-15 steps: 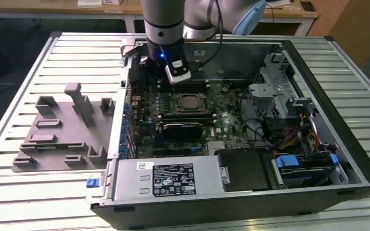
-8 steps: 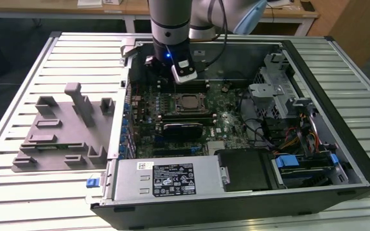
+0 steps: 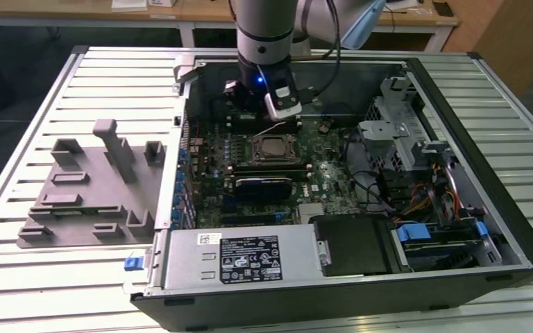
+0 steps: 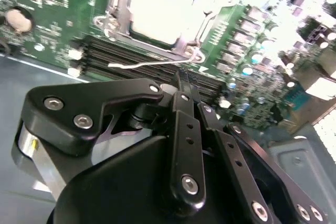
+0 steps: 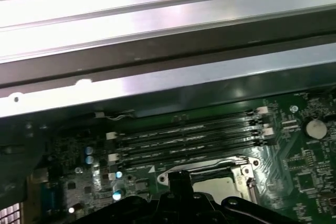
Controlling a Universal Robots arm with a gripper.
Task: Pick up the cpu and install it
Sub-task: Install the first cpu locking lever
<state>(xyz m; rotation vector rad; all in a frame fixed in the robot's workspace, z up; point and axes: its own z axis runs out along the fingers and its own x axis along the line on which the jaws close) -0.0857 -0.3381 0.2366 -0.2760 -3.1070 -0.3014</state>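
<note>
Cpu [image 4: 160, 11] sits flat in the socket [image 4: 118, 3] on the motherboard [image 4: 47, 3], inside the open PC case [image 3: 341, 305]. It shows in both wrist views, w/ its shiny top up. Socket lever [image 4: 152, 63] is raised, a thin metal rod just beside the frame. Gripper [image 4: 181, 80] hangs low over the board next to the socket. Its fingers [image 4: 185, 98] are closed together w/ nothing between them, tips near the lever. Grey fixture tray [image 3: 81, 194] lies on the slatted desk [image 3: 26, 277], at the exterior view's left of the case.
</note>
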